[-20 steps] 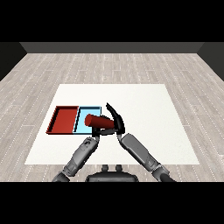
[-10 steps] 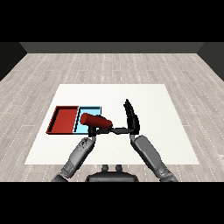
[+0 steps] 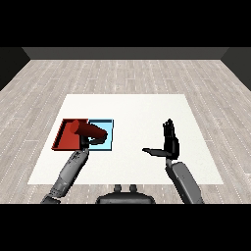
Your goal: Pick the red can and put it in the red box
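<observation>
Head view: left robot hand (image 3: 87, 140) holds unlabeled red can (image 3: 86, 130).

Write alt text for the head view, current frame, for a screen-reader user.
The robot's left hand holds a red can tipped on its side over the boundary between the red tray and the light blue tray on a white table. The right hand is raised over the table's right part, fingers straight, thumb out, holding nothing.

A light blue tray (image 3: 109, 132) lies on the white table (image 3: 142, 112).
</observation>
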Tool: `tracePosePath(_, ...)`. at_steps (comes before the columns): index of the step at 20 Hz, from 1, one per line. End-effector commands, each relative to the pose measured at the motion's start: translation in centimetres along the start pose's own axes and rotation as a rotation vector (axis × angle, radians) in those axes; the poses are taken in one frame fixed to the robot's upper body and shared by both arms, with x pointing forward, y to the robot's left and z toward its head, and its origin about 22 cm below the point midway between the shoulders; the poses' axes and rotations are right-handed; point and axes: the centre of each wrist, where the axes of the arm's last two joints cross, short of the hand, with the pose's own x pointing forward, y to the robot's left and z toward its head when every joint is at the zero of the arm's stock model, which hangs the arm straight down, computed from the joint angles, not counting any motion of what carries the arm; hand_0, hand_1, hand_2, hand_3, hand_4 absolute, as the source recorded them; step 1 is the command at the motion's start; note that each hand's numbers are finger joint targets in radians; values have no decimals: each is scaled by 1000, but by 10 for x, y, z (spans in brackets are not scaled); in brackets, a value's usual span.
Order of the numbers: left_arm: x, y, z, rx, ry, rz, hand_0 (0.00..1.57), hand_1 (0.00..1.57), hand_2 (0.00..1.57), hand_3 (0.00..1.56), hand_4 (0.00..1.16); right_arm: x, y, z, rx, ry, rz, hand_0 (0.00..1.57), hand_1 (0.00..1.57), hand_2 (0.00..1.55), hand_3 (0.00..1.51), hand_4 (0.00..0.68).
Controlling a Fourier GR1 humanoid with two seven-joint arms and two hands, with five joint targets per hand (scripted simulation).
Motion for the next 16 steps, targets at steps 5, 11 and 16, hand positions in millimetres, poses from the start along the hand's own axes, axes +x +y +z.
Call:
tracePosePath(5, -21, 95, -53, 144, 86, -119, 1571, 1571, 1555, 1462, 1091, 0, -44, 23, -69, 47, 89, 0, 0, 0, 0, 0)
tracePosePath(11, -57, 113, -63, 155, 257, -302, 1571, 1571, 1555, 1472, 1097, -12, -50, 18, -116, 82, 141, 0, 0, 0, 0, 0)
tracePosePath(16, -83, 119, -62, 165, 355, -357, 1571, 1571, 1564, 1493, 1058, -29, -71, 13, -103, 105, 180, 0, 0, 0, 0, 0)
